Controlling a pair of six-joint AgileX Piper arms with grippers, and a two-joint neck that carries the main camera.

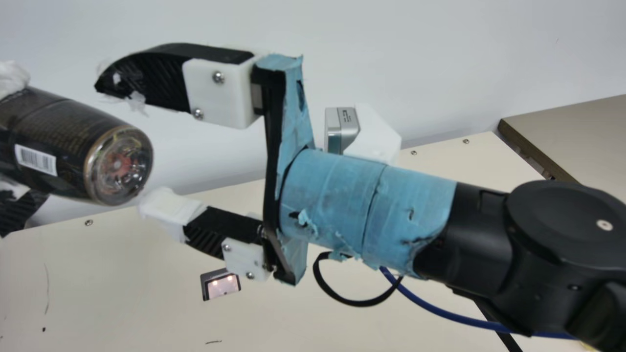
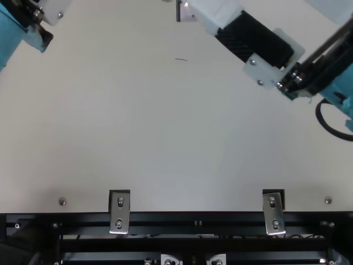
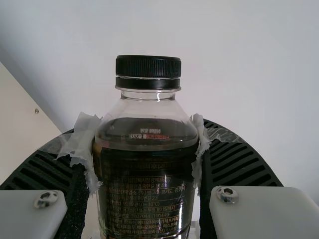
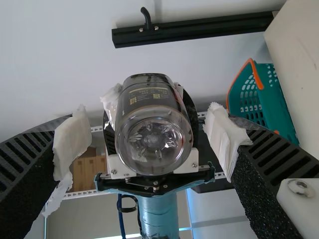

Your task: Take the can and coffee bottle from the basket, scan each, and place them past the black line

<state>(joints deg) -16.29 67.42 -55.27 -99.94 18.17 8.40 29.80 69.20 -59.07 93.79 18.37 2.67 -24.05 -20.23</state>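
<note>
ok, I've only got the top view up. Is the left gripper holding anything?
Observer: Yes. In the left wrist view the left gripper is shut on the coffee bottle.
Operator: And the right one, open or shut? I can make out one finger from here.
Observer: Open. In the right wrist view, the right gripper has its fingers spread wide, a gap between each of them and the bottle.
</note>
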